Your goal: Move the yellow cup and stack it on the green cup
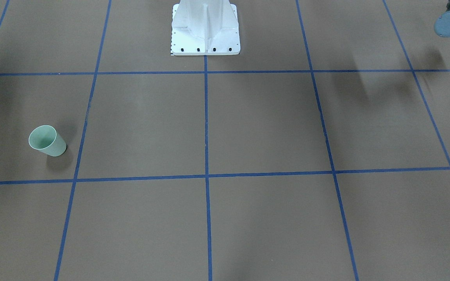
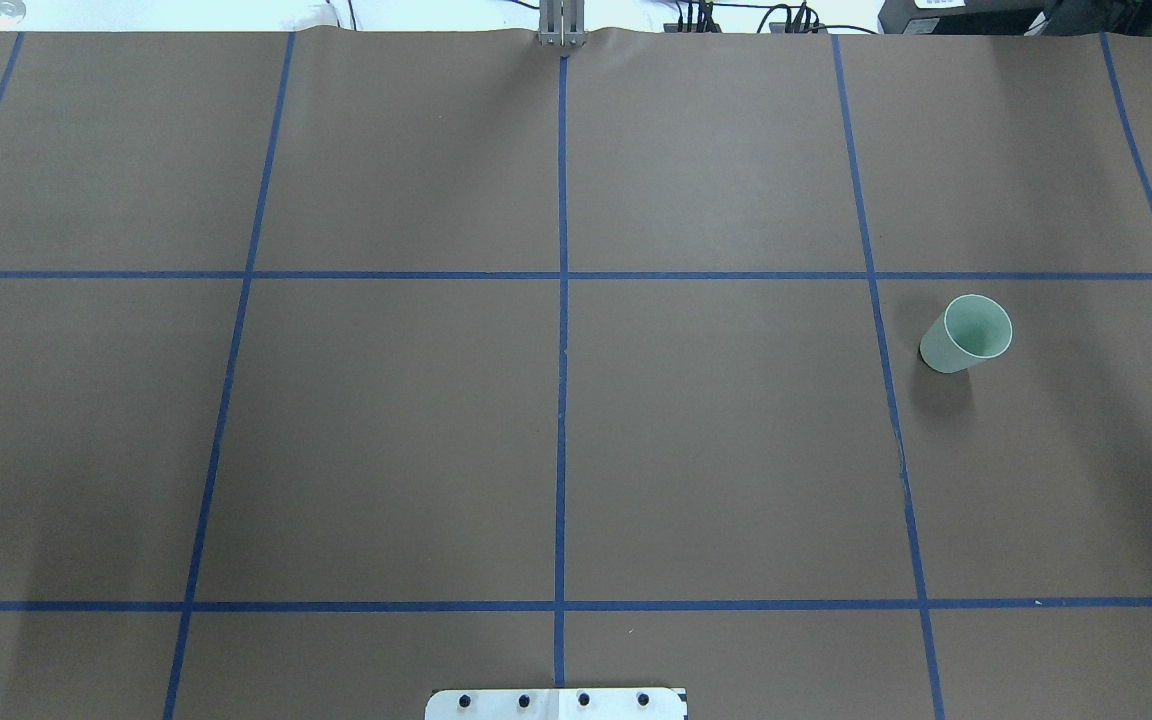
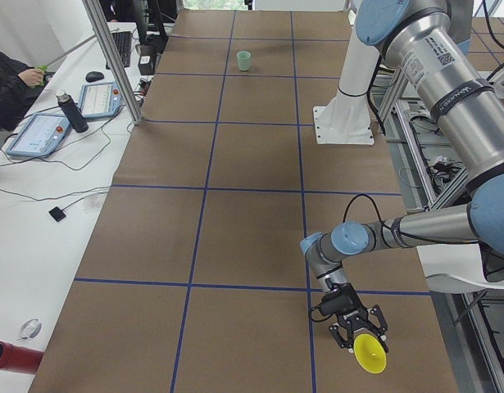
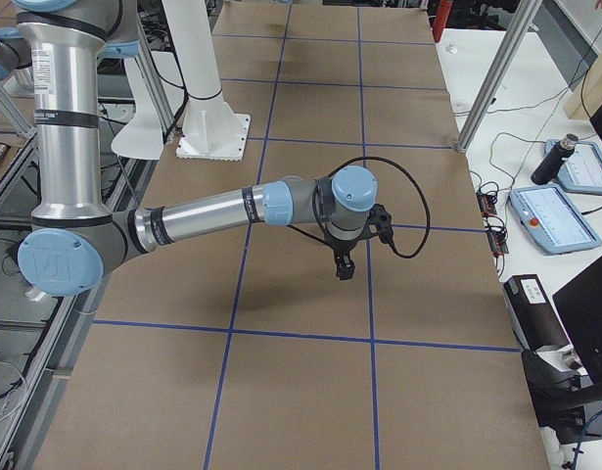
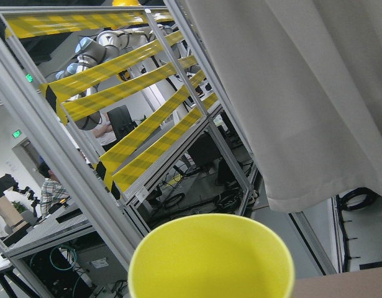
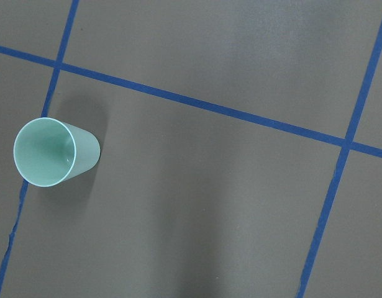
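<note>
The table point(image 2: 386, 430) is the biggest thing here, a flat spread of matte brown paper ruled into squares by blue tape, and the move ahead runs nearly its whole length. My left arm point(image 3: 415, 229) reaches out low at the left end, while my right arm point(image 4: 193, 220) stretches over the right half and is by far the nearer to the target. The green cup point(image 2: 966, 335) stands upright on its narrow base in the middle row of squares on my right, mouth up. It is a smooth, pale, tapered plastic cup, and my right wrist camera looks down into it. The yellow cup point(image 3: 370, 354) has the same tapered shape in glossy bright plastic and sits at the tip of my left gripper point(image 3: 358, 336), well apart from the green one. Its long axis seems tipped, with the round rim turned outward, not upright. I judge it is carried, with those fingers closed on it and still well apart. My right gripper point(image 4: 342, 269) points down with nothing seen in it, and it is fully open.
</note>
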You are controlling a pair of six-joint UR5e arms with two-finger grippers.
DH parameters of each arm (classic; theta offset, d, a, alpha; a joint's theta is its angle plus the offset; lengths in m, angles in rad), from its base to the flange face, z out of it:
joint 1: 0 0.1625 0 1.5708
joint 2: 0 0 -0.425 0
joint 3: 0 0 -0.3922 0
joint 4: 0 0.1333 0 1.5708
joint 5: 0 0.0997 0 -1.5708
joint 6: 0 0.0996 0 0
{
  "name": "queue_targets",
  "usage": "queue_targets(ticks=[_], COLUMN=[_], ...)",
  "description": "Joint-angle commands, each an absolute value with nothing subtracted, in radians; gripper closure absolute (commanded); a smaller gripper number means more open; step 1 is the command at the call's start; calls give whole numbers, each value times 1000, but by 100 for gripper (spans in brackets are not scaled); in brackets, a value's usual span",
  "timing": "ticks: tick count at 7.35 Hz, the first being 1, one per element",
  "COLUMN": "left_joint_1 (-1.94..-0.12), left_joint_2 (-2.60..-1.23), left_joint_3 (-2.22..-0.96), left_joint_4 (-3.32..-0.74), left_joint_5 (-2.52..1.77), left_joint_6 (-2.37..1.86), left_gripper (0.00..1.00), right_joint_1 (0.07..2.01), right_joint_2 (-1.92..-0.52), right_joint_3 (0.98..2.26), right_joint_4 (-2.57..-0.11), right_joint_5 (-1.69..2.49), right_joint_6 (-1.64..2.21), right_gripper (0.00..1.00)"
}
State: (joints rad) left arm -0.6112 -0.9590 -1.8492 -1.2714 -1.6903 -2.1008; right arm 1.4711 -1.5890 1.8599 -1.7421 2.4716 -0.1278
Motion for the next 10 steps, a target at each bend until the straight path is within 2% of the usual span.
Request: queue_targets(ticks=[1,2,3,5,8,10], left_joint_1=[-897,-1033,-1051,-1078,-1052,-973], left_joint_2=[-1198,-1370,-1456,-1628,-1926,-2011], left_joint_3=[-1881,-1853,-1800,-1776,-1718,-1710], left_joint_4=[-1096,-1033,-1031,-1034,-1064,-1311], left_joint_5=[-1469,-1348,-1329,-1324,-1327,-1335], left_joint_6=[-1815,-1696,-1640,-1501,-1414,-1388], left_gripper=[100,100,100,100,100,100], right_joint_1=[1471,1471,1471,1470,1470,1456], right_joint_2=[-1566,-1565,-1548,-1528,-1526,-1526], right_joint_3=[1861,1861,1856,1850,1845,1845], right_joint_4=[-1741,-1741,-1743,-1744,-1746,-1743], right_joint_5=[2471,2473,2471,2470,2470,2462], right_joint_6=[-120,-118,-103,-64,-55,6], right_gripper=[1,1,1,1,1,1])
